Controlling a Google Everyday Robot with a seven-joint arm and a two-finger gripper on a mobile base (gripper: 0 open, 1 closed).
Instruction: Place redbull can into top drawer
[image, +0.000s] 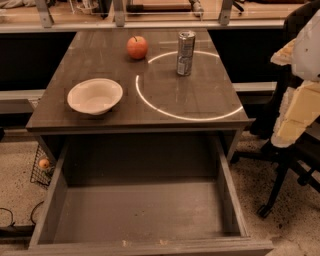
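The redbull can (185, 53) stands upright on the dark tabletop (100, 55), at the back right, inside a bright ring of reflected light. The top drawer (140, 212) is pulled wide open below the table's front edge, and its flat bottom is bare. My gripper (295, 112), pale cream and white, hangs at the right edge of the view, right of the table. It is well apart from the can and holds nothing that I can see.
A red-orange apple (137, 47) sits left of the can. A white bowl (95, 96) sits at the front left of the tabletop. A black office chair base (280, 185) stands right of the drawer. A wire basket (42, 167) sits on the floor at left.
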